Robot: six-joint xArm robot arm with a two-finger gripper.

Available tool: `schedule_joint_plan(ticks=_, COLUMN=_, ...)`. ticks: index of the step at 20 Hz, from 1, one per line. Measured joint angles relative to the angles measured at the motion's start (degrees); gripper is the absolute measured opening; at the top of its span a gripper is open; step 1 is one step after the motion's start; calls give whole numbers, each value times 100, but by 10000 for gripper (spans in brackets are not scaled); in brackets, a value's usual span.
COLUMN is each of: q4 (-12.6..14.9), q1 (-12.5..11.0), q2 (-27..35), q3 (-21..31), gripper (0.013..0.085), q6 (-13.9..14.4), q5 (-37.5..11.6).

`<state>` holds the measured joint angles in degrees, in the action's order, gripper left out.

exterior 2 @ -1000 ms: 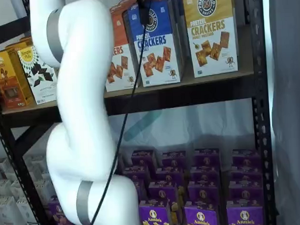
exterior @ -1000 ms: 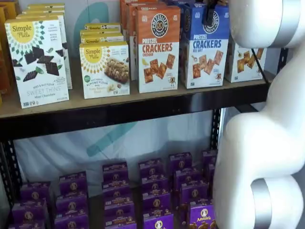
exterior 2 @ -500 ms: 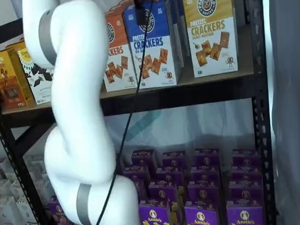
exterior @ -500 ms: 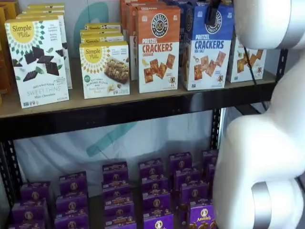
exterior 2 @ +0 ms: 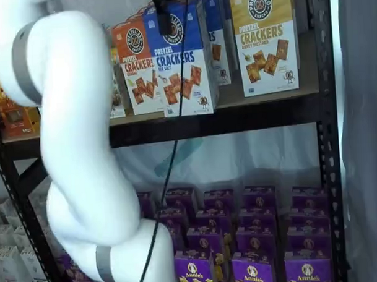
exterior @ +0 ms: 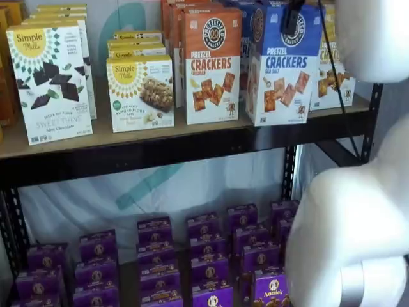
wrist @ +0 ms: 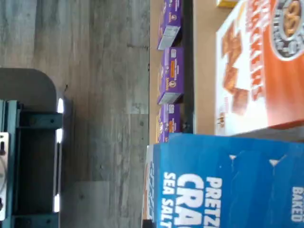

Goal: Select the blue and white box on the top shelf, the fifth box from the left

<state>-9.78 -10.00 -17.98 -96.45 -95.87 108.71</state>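
The blue and white box stands at the front edge of the top shelf, drawn out ahead of its row and next to the orange-topped Cheddar carton. It also shows in a shelf view and fills the near part of the wrist view. My gripper hangs from the view's top edge, its black fingers closed on the box's top; it shows in both shelf views. The white arm hides part of the shelves in both shelf views.
A yellow-topped carton stands to the right of the blue box, with more blue cartons behind it. Simple Mills boxes stand further left. Several purple Annie's boxes fill the lower shelf. A black upright bounds the shelf on the right.
The blue and white box has come forward out of its row to the shelf's front edge, held by the gripper. The white arm has swung back with it.
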Motion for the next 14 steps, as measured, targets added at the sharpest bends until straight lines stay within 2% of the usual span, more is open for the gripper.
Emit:
schedule_joint_plan(ticks=6, q4=45, q1=-164, q2=-589, q3=474, gripper=610, q6=-157, q5=299)
schedule_joint_plan(ticks=14, q4=99, q1=-310, q2=-1230, q3=1166, gripper=610, q6=-330, q5=339)
